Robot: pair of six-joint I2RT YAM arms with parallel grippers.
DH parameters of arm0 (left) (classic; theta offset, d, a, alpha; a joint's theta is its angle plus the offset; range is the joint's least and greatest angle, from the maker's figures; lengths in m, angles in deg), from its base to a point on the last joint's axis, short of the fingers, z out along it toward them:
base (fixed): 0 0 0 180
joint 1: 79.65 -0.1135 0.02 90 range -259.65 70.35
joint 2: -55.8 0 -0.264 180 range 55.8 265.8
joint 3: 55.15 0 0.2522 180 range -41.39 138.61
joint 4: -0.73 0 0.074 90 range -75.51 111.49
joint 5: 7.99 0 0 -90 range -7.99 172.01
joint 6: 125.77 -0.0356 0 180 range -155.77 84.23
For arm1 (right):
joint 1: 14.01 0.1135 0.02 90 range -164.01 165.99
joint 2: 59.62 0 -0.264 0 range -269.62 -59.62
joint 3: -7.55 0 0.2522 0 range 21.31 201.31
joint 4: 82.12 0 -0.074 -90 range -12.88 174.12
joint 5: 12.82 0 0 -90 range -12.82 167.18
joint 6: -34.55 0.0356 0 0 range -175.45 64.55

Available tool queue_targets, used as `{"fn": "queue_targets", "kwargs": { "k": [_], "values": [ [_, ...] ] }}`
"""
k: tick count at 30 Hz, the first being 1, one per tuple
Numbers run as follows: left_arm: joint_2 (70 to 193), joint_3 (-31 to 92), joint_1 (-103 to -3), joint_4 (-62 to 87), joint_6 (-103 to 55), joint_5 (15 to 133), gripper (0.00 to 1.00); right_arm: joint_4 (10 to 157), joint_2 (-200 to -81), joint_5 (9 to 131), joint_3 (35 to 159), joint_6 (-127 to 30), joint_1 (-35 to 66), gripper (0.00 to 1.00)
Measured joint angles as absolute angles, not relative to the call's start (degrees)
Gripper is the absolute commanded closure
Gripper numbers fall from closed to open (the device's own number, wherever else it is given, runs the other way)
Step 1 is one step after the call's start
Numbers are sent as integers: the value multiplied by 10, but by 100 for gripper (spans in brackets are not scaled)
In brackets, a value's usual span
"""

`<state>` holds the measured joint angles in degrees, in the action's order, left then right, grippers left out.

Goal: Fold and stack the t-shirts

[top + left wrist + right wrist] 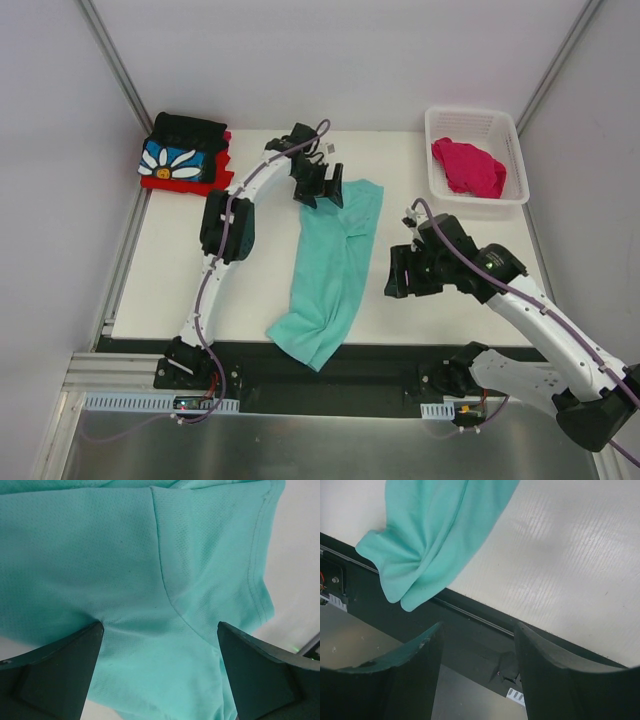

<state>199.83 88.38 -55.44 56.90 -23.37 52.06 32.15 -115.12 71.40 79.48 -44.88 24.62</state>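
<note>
A mint-teal t-shirt [335, 270] lies lengthwise down the middle of the table, bunched at its lower end, which hangs over the near edge. My left gripper [322, 195] stands open over the shirt's far left part; in the left wrist view the cloth [150, 555] fills the space between the spread fingers, left gripper [160, 630]. My right gripper [398, 272] is open and holds nothing, to the right of the shirt. The right wrist view shows the right gripper [477, 630] apart from the hanging teal end [435, 530]. A magenta-pink t-shirt [468, 165] lies crumpled in the basket. A folded black daisy t-shirt [180, 155] rests on a red one [160, 183].
The white lattice basket [475, 112] stands at the back right corner. The folded stack sits at the back left corner. A dark rail [485, 625] runs along the table's near edge. Grey walls close in both sides.
</note>
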Motion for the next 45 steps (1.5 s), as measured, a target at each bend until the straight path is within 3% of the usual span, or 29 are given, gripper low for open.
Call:
{"fn": "queue_targets", "kwargs": {
  "k": [10,26,35,45],
  "values": [
    [2036,959,-657,569,-234,557,1,353,-1160,677,748,-434,291,41],
    [2032,955,-673,565,-234,573,1,484,-1367,657,819,-427,422,41],
    [1881,761,-677,583,-232,619,1,496,-1359,665,830,-433,403,41],
    [1685,662,-696,593,-198,631,1,522,-1345,662,796,-436,362,41]
  ]
}}
